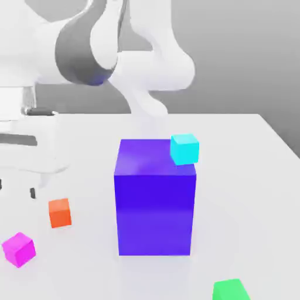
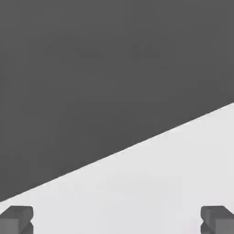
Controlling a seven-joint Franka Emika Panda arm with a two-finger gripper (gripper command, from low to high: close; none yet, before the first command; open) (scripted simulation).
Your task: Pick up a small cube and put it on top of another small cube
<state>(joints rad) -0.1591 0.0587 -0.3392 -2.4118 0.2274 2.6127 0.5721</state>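
The gripper (image 1: 16, 188), 2 fingers wide apart and empty, appears above the magenta cube (image 1: 19, 249) in the exterior view.

Magenta cube (image 1: 19, 250): small, bright, plain-coloured, sharp-edged; rests on the pale table (image 1: 266, 234) toward the exterior view's left edge, in the lower part of that view. Pose: turned partly corner-on to the exterior camera, so that its top and two side faces show, the top a lighter pink than the sides. State: standing free on the tabletop, near the small orange cube (image 1: 60, 213) but apart from it, set closer to the exterior camera and farther toward that view's left.
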